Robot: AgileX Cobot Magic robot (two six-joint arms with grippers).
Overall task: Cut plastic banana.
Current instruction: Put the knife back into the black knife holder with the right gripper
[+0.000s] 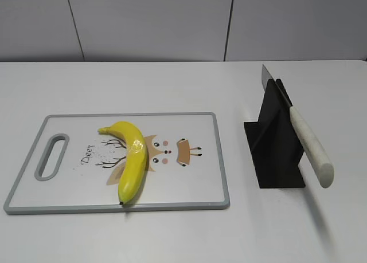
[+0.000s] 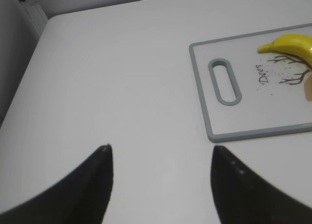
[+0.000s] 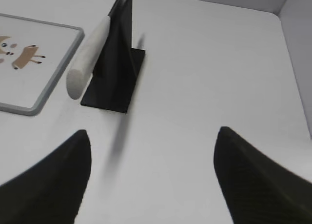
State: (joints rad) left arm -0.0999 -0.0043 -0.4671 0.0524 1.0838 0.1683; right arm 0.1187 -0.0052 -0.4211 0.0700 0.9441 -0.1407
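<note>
The plastic banana (image 1: pixel 133 160) is glossy yellow, with a small dark tip and a shiny band around its middle. The cutting board (image 1: pixel 69 203) is white with a grey rim and a grey ring around its handle hole; on it are printed a brown and orange cartoon deer face, dark antlers and the dark word "Deer". The knife (image 1: pixel 307 142) has an off-white handle and a silver-grey blade. The knife stand (image 1: pixel 278 154) is black. The table (image 1: pixel 172 85) is white. The fingers of both grippers (image 2: pixel 87 190) (image 3: pixel 253 180) are black.

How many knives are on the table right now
1. The knife rests in the black stand, right of the cutting board, white handle angled out toward the front, blade tip poking above the stand. No other knife shows in any view.
</note>
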